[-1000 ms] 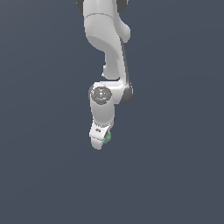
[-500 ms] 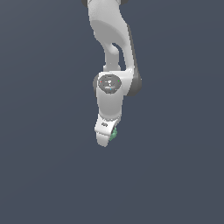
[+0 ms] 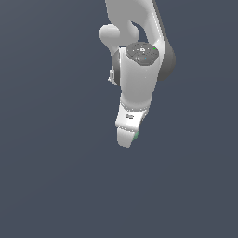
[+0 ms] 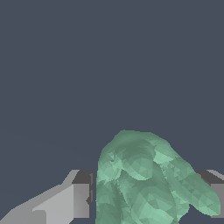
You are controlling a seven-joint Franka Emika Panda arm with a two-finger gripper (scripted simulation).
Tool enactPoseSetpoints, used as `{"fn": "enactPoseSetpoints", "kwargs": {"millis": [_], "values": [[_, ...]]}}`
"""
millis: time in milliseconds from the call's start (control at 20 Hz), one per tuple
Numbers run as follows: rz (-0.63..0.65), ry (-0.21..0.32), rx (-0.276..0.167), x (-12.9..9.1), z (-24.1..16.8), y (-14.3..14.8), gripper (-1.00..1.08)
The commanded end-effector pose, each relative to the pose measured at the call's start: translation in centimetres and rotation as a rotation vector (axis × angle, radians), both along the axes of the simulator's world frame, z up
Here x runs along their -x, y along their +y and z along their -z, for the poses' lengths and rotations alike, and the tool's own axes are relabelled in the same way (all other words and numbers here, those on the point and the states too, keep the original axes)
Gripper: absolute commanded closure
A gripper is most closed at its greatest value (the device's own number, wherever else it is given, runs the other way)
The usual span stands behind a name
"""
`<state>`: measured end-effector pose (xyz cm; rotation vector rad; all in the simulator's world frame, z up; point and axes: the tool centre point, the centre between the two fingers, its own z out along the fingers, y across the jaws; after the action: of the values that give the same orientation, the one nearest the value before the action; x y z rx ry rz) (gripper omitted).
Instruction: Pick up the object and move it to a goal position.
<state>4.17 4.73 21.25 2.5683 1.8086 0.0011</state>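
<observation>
The green lump (image 4: 148, 183) is sitting pinched between the jaws, bulging out past the fingers (image 4: 65, 203) on either side of it. From the room, only a sliver of it (image 3: 135, 136) is peeking out at the gripper (image 3: 128, 137) tip, with the white arm (image 3: 137, 69) hanging above a plain dark grey backdrop.

Faceted green object (image 4: 144, 183), white tool (image 3: 126, 139)

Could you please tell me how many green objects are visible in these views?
1: the green lump sits between the gripper fingers; the exterior view shows only a green sliver at the fingertips. Nothing else green shows.
</observation>
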Motion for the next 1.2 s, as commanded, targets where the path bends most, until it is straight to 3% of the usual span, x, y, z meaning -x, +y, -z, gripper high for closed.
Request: {"fn": "enactPoseSetpoints", "kwargs": {"millis": [0,550,1150], "values": [[0.000,0.001,0.000,-0.3,-2.6,1.4,1.08],[0.001,0.001,-0.001,-1.9,-11.8,6.4,1.08],[0.002,0.001,0.000,-2.7,-15.1,8.2,1.08]]}}
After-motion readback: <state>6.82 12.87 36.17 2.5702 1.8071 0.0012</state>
